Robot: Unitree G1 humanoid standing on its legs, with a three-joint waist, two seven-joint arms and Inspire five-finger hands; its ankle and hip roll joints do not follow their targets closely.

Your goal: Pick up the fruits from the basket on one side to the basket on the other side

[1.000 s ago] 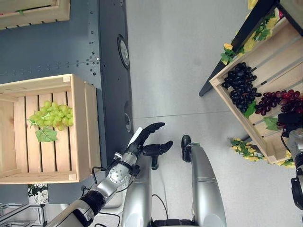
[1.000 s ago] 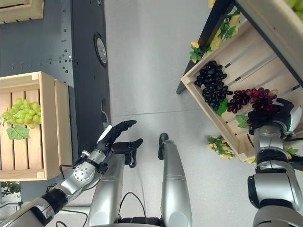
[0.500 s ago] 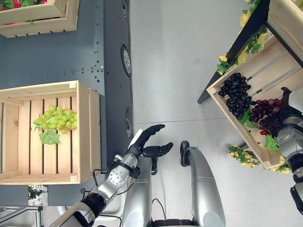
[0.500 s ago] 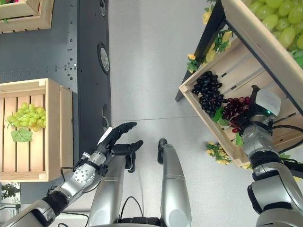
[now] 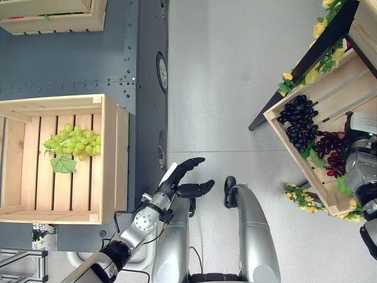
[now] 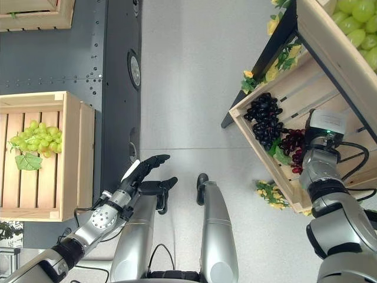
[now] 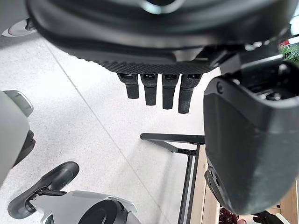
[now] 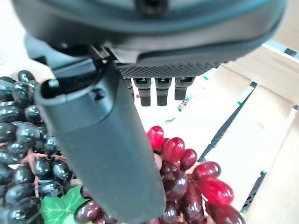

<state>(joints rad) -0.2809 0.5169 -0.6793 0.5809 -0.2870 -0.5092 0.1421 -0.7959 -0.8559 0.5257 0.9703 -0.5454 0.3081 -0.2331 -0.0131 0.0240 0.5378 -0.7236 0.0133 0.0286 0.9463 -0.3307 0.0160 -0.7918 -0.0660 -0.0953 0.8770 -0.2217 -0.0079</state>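
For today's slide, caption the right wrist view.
Right robot hand open above red grapes, black grapes alongside.

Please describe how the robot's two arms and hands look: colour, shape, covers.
Both arms are silver-grey, with rounded segments and black joint rings. The left hand is dark, its back bearing a white cover. The right hand is dark too, with a white patch on its back.

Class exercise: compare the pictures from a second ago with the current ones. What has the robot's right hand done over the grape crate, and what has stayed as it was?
The right hand has shifted across the crate on the right toward the red grapes; it now hangs just above them, fingers straight, nothing grasped yet. The black grapes, the green grapes in the left crate and the open left hand are unchanged.
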